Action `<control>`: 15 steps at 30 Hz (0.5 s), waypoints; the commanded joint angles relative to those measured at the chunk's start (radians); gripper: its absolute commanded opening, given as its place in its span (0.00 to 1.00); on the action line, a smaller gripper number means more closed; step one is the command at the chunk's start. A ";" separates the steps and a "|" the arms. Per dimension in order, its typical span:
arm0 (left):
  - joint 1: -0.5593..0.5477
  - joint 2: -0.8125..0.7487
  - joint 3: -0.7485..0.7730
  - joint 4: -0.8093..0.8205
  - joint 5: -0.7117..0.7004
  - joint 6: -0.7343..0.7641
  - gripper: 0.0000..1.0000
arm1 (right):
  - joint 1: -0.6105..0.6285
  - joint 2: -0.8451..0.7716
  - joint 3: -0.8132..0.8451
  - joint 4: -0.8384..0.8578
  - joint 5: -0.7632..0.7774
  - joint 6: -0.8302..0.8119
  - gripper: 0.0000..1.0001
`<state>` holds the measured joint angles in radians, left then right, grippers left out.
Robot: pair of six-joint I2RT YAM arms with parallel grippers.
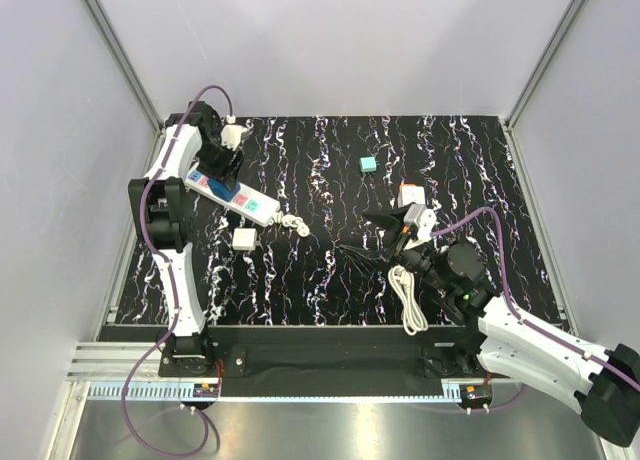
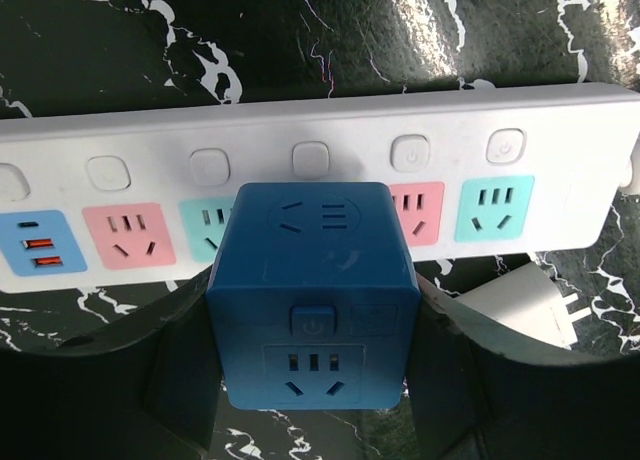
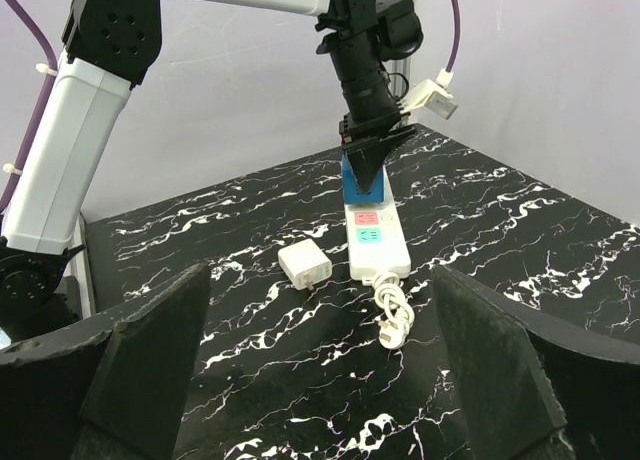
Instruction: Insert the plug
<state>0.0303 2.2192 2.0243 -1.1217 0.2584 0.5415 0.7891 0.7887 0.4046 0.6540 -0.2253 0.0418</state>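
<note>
My left gripper (image 1: pixel 222 166) is shut on a blue cube adapter (image 2: pixel 312 290), which sits against the middle sockets of a white strip with coloured sockets (image 2: pixel 560 140). The strip lies at the far left of the table (image 1: pixel 248 202). The small white plug block (image 1: pixel 243 238) lies loose on the mat just in front of the strip, prongs showing; it also shows in the left wrist view (image 2: pixel 520 302) and the right wrist view (image 3: pixel 303 264). My right gripper (image 1: pixel 388 232) is open and empty, hovering right of centre, far from the plug.
A tiny teal cube (image 1: pixel 368 164) lies at the back middle. A white and orange object (image 1: pixel 410 194) sits beside the right gripper, partly hidden. A coiled white cord (image 1: pixel 406 298) lies near the right arm. The strip's bundled cord and plug (image 3: pixel 392 308) trail off its near end.
</note>
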 commanded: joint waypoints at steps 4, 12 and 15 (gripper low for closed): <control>0.007 -0.043 -0.059 0.043 0.025 -0.005 0.00 | 0.001 -0.006 0.000 0.052 0.012 -0.008 0.98; 0.014 -0.035 -0.075 0.060 0.016 -0.006 0.00 | 0.001 -0.022 -0.003 0.047 0.020 -0.013 0.98; 0.016 -0.032 -0.110 0.065 0.013 -0.012 0.00 | 0.001 -0.017 -0.006 0.050 0.020 -0.013 0.98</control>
<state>0.0338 2.1998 1.9713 -1.0660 0.2691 0.5331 0.7891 0.7795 0.4042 0.6613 -0.2253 0.0418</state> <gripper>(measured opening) 0.641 0.975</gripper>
